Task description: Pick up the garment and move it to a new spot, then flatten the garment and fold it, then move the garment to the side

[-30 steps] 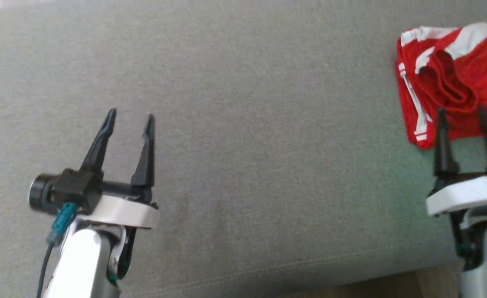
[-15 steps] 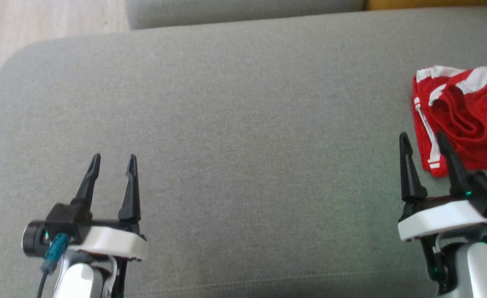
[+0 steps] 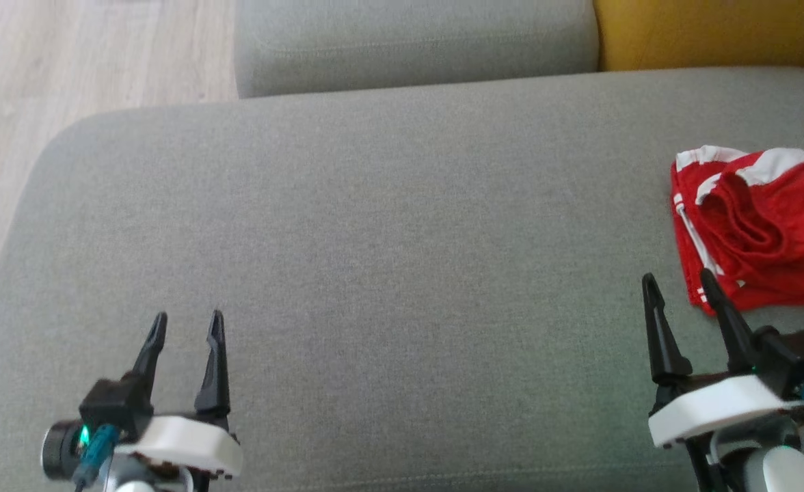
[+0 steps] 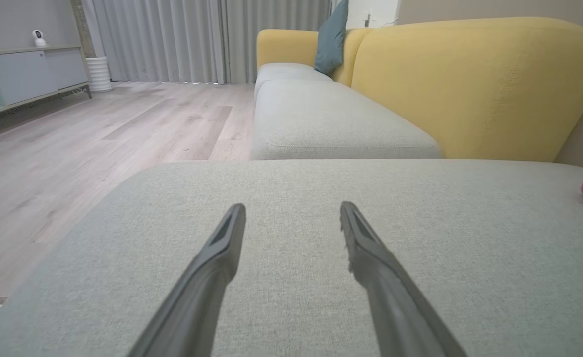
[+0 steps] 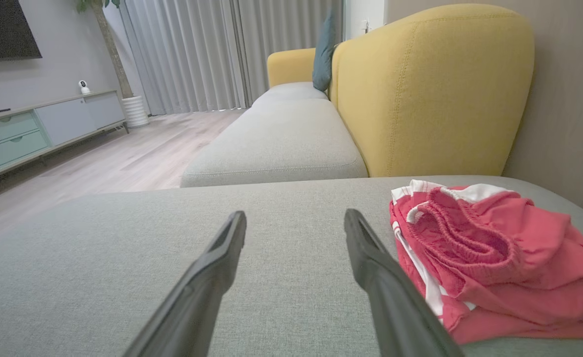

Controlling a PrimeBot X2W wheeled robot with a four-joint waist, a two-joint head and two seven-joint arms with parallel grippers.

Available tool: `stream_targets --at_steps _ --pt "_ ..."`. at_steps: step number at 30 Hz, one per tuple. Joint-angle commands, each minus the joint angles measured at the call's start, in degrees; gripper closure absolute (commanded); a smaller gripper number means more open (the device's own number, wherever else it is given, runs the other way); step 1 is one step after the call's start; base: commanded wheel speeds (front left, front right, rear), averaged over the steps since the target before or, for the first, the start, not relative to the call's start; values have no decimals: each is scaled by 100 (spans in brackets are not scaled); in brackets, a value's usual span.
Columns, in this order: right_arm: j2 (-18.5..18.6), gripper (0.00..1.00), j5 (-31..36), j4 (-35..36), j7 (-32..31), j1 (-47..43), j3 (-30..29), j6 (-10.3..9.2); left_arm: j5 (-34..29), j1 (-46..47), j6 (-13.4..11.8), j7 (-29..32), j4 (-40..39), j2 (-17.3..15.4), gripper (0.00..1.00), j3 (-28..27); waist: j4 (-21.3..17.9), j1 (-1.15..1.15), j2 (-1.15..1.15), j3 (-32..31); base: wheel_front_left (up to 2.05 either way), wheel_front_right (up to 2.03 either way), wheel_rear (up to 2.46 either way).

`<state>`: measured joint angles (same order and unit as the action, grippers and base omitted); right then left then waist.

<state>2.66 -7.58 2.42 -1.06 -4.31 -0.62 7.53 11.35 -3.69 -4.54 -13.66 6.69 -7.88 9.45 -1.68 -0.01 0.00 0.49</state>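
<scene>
The red, white-striped garment (image 3: 764, 232), probably shorts, lay folded in a bundle at the frame's right edge on the grey sofa seat (image 3: 388, 239). The left gripper (image 3: 188, 316) at lower left and the right gripper (image 3: 677, 275) at lower right had their jaws spread.

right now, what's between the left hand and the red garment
Bare grey cushion, in the head view, runs from the left hand to the garment; the right hand sits beside that line, by the garment's near corner. The left wrist view agrees.

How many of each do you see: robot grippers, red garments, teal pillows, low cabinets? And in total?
Grippers: 2 (left gripper, right gripper)
Red garment: 1
Teal pillow: 1
Low cabinet: 1
Total: 5
</scene>
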Motion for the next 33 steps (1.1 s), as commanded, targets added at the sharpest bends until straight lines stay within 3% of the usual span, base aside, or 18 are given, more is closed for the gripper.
stream_targets --at_steps 1,33 --pt "22 0 -48 244 -16 106 148 -4 36 151 -37 10 -172 -70 0 -197 -3 1 0 -51 0 0 0" --pt "22 0 -129 406 -76 -28 86 -4 150 72 -166 70 -96 -139 0 -96 56 1 0 -121 0 0 0"
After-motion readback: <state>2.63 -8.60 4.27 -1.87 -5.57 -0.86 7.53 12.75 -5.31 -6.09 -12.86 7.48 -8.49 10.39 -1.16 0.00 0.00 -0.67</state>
